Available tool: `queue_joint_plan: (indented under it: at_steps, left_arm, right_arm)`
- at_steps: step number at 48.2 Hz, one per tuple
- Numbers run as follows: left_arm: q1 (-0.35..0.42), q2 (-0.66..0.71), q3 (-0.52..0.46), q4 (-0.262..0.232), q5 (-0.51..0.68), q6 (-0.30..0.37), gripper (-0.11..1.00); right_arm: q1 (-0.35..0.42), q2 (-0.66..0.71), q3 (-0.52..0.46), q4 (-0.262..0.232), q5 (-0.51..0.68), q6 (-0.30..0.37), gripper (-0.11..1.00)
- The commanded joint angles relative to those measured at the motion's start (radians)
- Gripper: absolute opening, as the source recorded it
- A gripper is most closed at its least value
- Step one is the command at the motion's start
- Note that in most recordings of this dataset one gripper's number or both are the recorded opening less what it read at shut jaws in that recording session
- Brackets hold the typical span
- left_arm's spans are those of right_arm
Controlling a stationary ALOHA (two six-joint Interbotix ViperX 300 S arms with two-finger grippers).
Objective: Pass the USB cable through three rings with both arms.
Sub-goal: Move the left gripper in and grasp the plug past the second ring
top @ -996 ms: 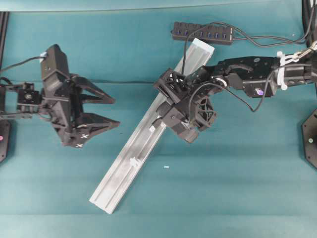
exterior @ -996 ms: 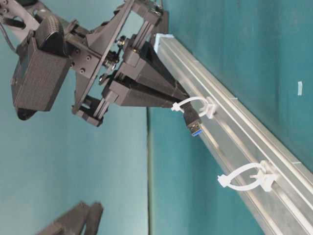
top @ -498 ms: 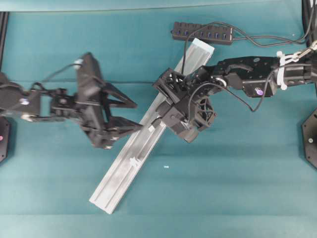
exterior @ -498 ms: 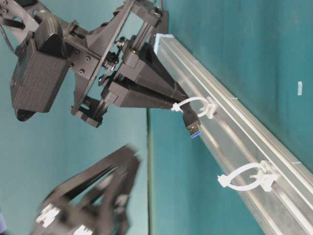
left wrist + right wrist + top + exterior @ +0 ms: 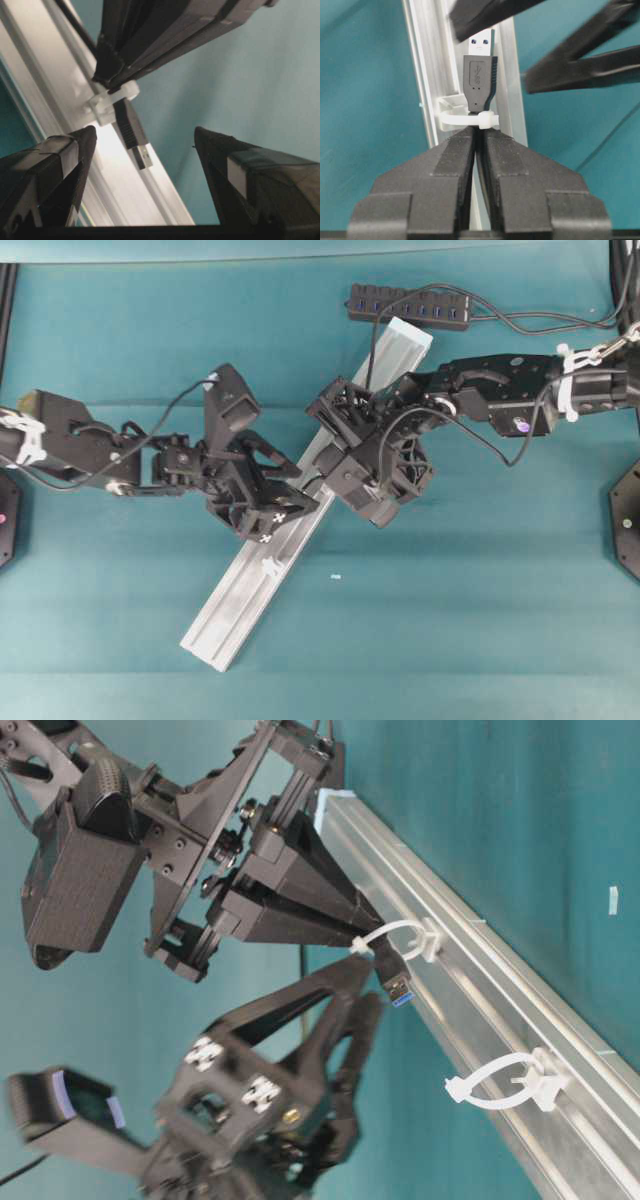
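The right gripper (image 5: 479, 131) is clamped on the USB cable (image 5: 480, 75), whose plug pokes through a ring (image 5: 465, 117) on the rail (image 5: 300, 510). The left gripper (image 5: 142, 150) stands wide apart, straddling the plug from its 9 o'clock side

A teal cloth covers the counter (image 5: 480, 640) from edge to edge, creased in faint horizontal folds and evenly lit without hard shadows. A black multi-port hub bar (image 5: 408, 306) lies near the far edge, and a small white scrap (image 5: 336, 577) rests on the cloth toward the near edge.
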Motion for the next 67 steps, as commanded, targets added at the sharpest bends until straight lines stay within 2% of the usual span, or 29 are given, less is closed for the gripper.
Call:
queue_joint_plan:
  at_steps: [1,12,25,29,38,56,67]
  left_arm:
    - [-0.002,0.017,-0.015,0.002,-0.006,-0.003,0.86]
    - [0.0,0.025,-0.028,0.002,-0.012,-0.005,0.84]
    - [-0.005,0.034,-0.046,0.002,-0.018,-0.002,0.67]
    - [-0.009,0.035,-0.054,0.002,-0.012,-0.003,0.56]
    - [-0.012,0.037,-0.067,0.002,-0.011,-0.002,0.16]
    - [-0.012,0.037,-0.067,0.002,-0.009,-0.008,0.15]
    - [-0.009,0.037,-0.067,0.002,-0.005,-0.04,0.15]
  right_arm:
    - [0.005,-0.003,-0.011,0.005,-0.011,0.015,0.09]
    - [0.003,-0.005,-0.011,0.005,-0.011,0.017,0.09]
    - [0.005,-0.003,-0.011,0.005,-0.009,0.017,0.09]
    - [0.003,-0.005,-0.011,0.005,-0.009,0.017,0.09]
    - [0.005,-0.005,-0.009,0.005,-0.008,0.017,0.09]
    - [0.005,-0.005,-0.008,0.005,-0.011,0.02,0.09]
    - [0.005,-0.005,-0.008,0.005,-0.037,0.08,0.09]
